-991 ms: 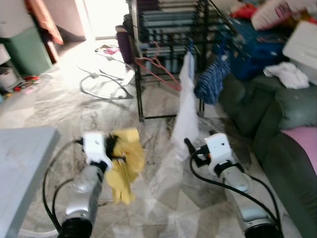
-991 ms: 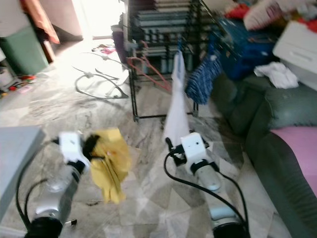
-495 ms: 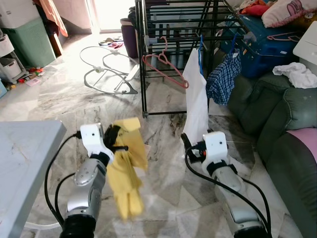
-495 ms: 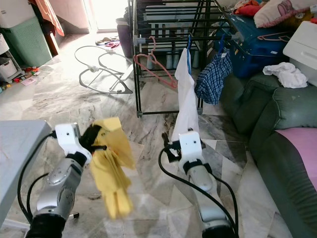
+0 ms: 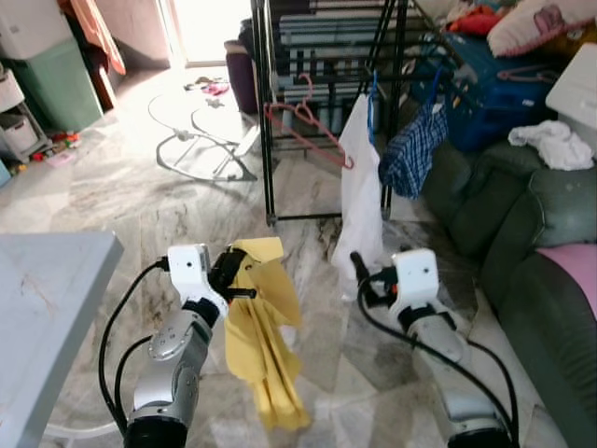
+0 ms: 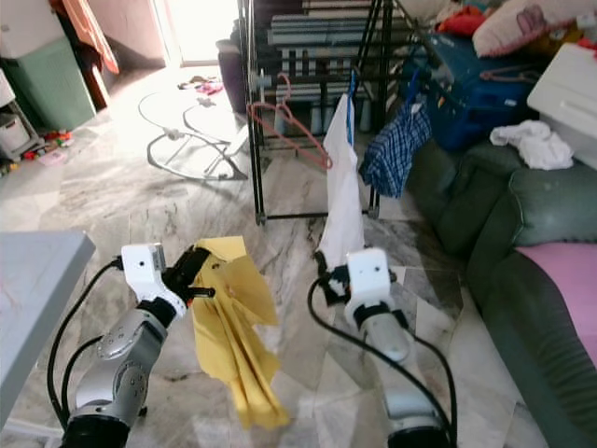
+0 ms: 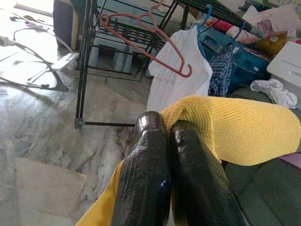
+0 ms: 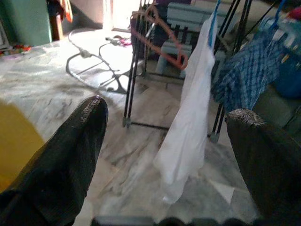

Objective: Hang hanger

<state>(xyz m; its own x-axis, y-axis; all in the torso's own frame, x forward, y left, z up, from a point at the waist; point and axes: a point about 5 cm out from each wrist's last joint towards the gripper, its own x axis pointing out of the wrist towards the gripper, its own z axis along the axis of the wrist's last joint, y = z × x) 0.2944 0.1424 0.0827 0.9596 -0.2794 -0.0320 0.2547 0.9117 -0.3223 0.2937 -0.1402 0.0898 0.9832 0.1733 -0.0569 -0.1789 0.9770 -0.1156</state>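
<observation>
Facing: the drying rack (image 5: 326, 103) stands ahead of both arms across open floor, well apart from either gripper.
Task's thing: a pink hanger (image 5: 303, 126) hooks on the rack's left side, its long arm slanting down toward the white shirt (image 5: 361, 191) that hangs just beside it on a blue hanger.
Left gripper (image 7: 164, 141): fingers pressed together on a yellow cloth (image 5: 266, 350), which droops below the wrist toward the floor; whether a hanger sits inside the cloth I cannot tell.
Right gripper (image 8: 164, 127): fingers spread wide with nothing between them, pointed at the white shirt and the rack's foot.
Nearer arm: the right one, I'd judge, lines up closer to the rail where clothes already hang; the left carries the load.
Also on the rail: a blue checked shirt (image 5: 410, 149), right of the white one.
Surface: marble floor tiles (image 5: 121, 205), glossy, bright by the doorway.
Room: grey table (image 5: 42, 308) at left, green sofa (image 5: 532, 233) at right piled with laundry, a wire frame (image 5: 191, 140) lying on the floor behind.
</observation>
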